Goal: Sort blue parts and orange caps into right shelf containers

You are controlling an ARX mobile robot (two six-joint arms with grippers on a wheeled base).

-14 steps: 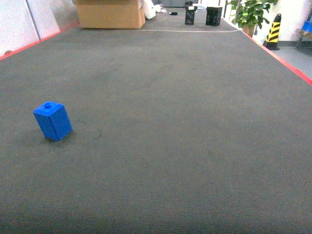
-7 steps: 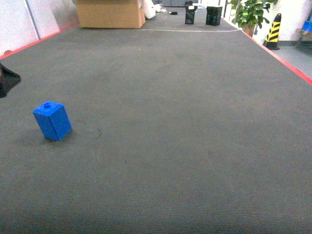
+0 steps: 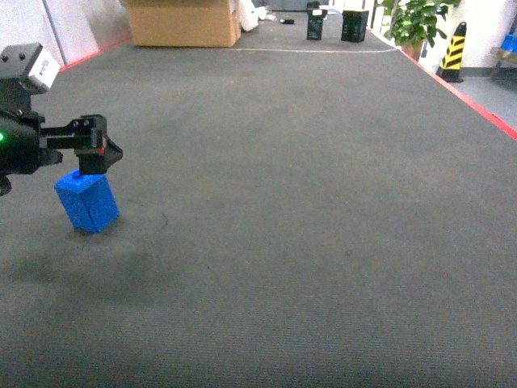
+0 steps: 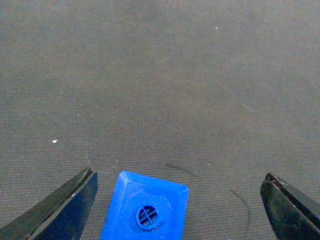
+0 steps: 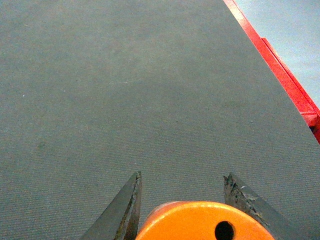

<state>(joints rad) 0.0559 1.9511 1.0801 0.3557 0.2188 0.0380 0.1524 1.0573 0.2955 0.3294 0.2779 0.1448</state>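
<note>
So over on the left, the left gripper point(image 3: 103, 150) hangs right above the blue part point(image 3: 87, 202), which stands on the dark grey bench point(image 3: 307, 202). From the left wrist cam the fingers point(image 4: 60, 210) are spread wide, and the blue part point(image 4: 145, 210) sits between them, much closer to the left finger than the right one, with its little round knob facing up. Nothing is touching it as far as I can see. Moving right, the right gripper point(image 5: 182, 200) has its fingers point(image 5: 125, 207) set narrow with an orange cap point(image 5: 200, 222) in between, flat top with a hole showing. Whether they're actually pinching it, can't tell. A red edge strip point(image 5: 280, 80) runs further right.
</note>
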